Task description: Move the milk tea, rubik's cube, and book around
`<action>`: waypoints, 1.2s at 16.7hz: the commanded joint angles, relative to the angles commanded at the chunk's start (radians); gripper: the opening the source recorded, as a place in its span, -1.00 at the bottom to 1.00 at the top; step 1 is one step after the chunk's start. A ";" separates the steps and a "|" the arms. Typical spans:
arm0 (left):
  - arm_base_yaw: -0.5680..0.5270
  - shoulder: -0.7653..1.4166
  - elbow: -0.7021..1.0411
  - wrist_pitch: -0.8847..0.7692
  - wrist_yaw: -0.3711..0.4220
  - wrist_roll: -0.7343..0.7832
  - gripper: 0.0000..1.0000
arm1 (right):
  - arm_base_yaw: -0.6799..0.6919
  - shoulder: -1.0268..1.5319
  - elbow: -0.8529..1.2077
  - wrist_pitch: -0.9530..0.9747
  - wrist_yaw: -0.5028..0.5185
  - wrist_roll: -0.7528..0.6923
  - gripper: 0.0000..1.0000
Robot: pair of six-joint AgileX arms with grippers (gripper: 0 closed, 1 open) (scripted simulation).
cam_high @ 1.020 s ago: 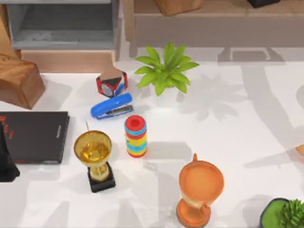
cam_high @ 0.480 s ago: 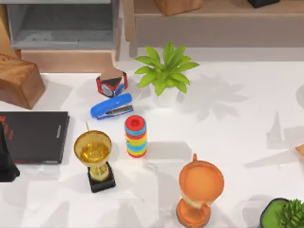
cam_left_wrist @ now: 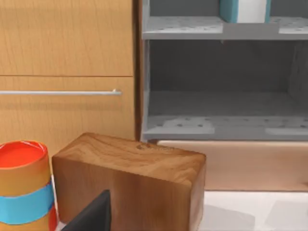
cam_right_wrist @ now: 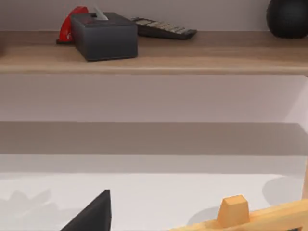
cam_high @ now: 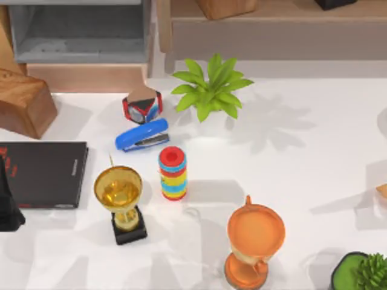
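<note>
two trophies stand on the white table (cam_high: 314, 157) below wooden shelving (cam_high: 272, 27); gripper states: cannot tell.

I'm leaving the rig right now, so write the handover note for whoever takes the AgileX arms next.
Left pincer: low at the table's left edge, facing the wooden block and the grey cabinet.
Right pincer: low over the table, facing the wooden shelf.
Book: lying flat on the table at the left.
Milk tea, probably the orange-and-blue banded cup: beside the wooden block.
The faceted block by the blue stapler is probably the rubik's cube.
Done: nothing that the layout confirms.
Left: move all three things.
</note>
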 joint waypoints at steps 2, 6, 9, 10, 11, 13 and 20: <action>0.000 0.000 0.000 0.000 0.000 0.000 1.00 | -0.001 -0.003 -0.002 0.000 -0.001 0.000 1.00; 0.000 0.000 0.000 0.000 0.000 0.000 1.00 | -0.001 -0.003 -0.002 0.000 -0.001 0.000 1.00; -0.009 0.063 0.055 0.031 -0.008 0.000 1.00 | -0.001 -0.003 -0.002 0.000 -0.001 0.000 1.00; -0.014 0.105 0.091 0.050 -0.013 0.000 1.00 | -0.001 -0.003 -0.002 0.000 -0.001 0.000 1.00; -0.021 0.158 0.134 0.073 -0.019 -0.001 1.00 | -0.001 -0.003 -0.002 0.000 -0.001 0.000 1.00; -0.037 0.295 0.239 0.127 -0.033 -0.001 1.00 | -0.001 -0.003 -0.002 0.000 -0.001 0.000 1.00; -0.109 1.045 0.693 0.360 -0.093 -0.005 1.00 | -0.001 -0.003 -0.002 0.000 -0.001 0.000 1.00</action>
